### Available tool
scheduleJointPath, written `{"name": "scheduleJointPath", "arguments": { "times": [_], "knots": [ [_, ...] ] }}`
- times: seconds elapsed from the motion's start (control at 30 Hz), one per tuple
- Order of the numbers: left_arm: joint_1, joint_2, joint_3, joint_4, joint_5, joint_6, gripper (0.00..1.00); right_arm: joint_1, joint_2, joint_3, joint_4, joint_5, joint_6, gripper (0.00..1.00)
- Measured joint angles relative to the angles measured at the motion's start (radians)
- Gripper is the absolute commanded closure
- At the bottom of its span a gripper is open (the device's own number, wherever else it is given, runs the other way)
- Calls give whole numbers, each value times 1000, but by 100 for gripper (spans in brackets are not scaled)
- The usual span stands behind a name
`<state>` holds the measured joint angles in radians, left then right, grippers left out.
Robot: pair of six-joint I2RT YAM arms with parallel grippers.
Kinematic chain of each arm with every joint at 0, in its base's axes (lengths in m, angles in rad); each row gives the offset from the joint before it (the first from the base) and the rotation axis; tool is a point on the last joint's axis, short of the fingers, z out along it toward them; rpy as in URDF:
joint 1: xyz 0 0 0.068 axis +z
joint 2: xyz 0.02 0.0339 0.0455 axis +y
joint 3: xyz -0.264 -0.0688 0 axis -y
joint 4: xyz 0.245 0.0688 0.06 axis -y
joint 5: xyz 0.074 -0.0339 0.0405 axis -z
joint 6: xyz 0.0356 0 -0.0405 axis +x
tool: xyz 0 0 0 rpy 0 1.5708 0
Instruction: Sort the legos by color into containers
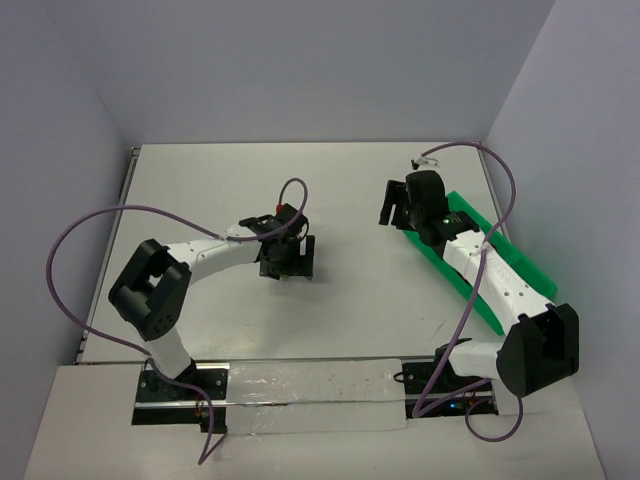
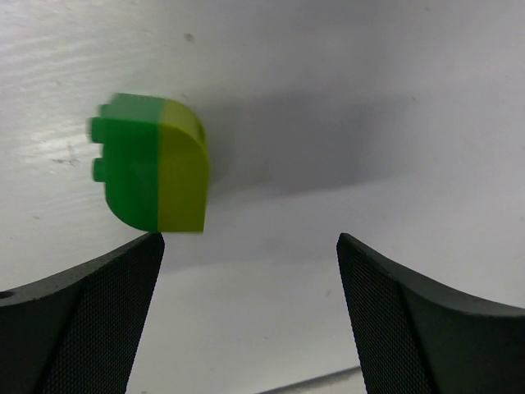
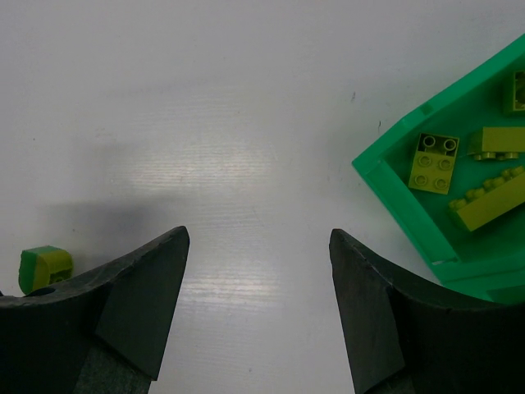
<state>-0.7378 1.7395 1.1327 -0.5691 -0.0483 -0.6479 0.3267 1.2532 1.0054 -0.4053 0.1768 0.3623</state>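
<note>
Legos of two kinds show on the white table [image 3: 205, 123]. A lone two-colour brick [image 2: 152, 164], dark green on one half and yellow-green on the other, lies on the bare surface well apart from the tray. The left gripper [image 2: 250, 242] hangs just short of it, jaws spread wide with nothing between them; the brick sits ahead of the left-hand fingertip [image 2: 123, 271], close to it, though whether the two touch cannot be told from the blurred wrist view. From overhead that gripper points steeply down near the middle of the table and hides the brick beneath it.

Yellow-green pieces are already in the bright green tray [image 3: 394, 189] at the table's right side: an oblong six-stud brick [image 3: 433, 162] near the corner, a long brick [image 3: 490, 197] lying aslant beside it, a shorter block [image 3: 500, 141] behind, and one more brick [image 3: 518, 90] cut off by the frame edge. They share the corner compartment; the rest of the tray is out of the wrist camera's view.

The right gripper [image 3: 258, 234] hovers over bare table just beside the tray's corner, released and holding nothing. In the overhead view the right arm [image 1: 495, 275] stretches above the tray, covering most of it.
</note>
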Motion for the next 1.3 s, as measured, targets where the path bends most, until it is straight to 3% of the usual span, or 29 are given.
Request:
{"name": "scheduleJointPath", "arguments": {
  "times": [0.17,0.33,0.5,0.93,1.1,1.3],
  "knots": [
    [-3,-95,-27,12,27,6,7,0,-1,-9,0,-2,1,23],
    [74,-215,-42,22,-1,6,9,0,-3,-25,0,-19,9,23],
    [101,-193,-61,28,-62,15,8,1,-21,-44,-2,-28,14,23],
    [112,-185,-132,77,-49,51,6,6,-51,-65,-7,-42,21,23],
    [112,-173,-132,101,-45,58,12,14,-51,-65,-8,-44,23,23],
    [128,-164,-132,80,-131,-114,14,21,-51,-65,-8,-61,13,24]
  ]
}}
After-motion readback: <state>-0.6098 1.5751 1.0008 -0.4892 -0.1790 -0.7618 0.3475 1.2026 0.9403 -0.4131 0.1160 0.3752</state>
